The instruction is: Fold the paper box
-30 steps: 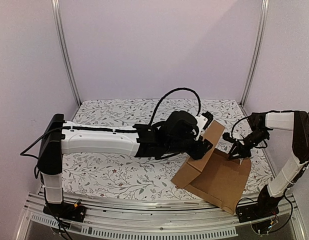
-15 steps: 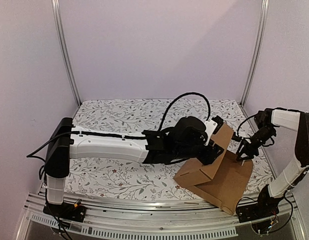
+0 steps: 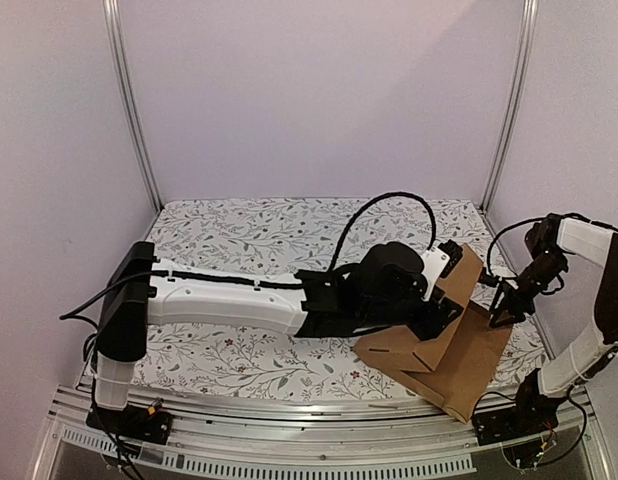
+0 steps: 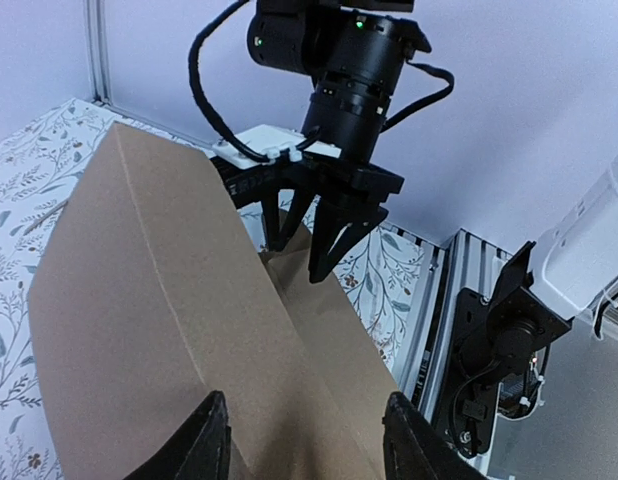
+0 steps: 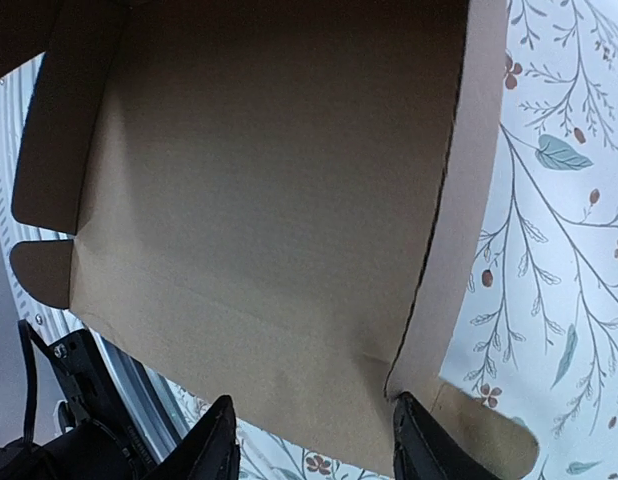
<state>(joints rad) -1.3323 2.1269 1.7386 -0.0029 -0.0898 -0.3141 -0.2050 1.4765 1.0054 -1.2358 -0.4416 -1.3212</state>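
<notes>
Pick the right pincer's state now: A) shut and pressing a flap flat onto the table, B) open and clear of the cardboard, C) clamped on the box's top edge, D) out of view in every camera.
B: in the left wrist view the right pincer hangs with its fingers spread, gripping nothing, just above the paper box; its own wrist view shows both fingertips apart with cardboard only beyond them.

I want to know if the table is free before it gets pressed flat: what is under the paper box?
Under the paper box, only the floral table cover shows, around its edges. The patch directly beneath the cardboard is covered, so nothing there can be seen.
</notes>
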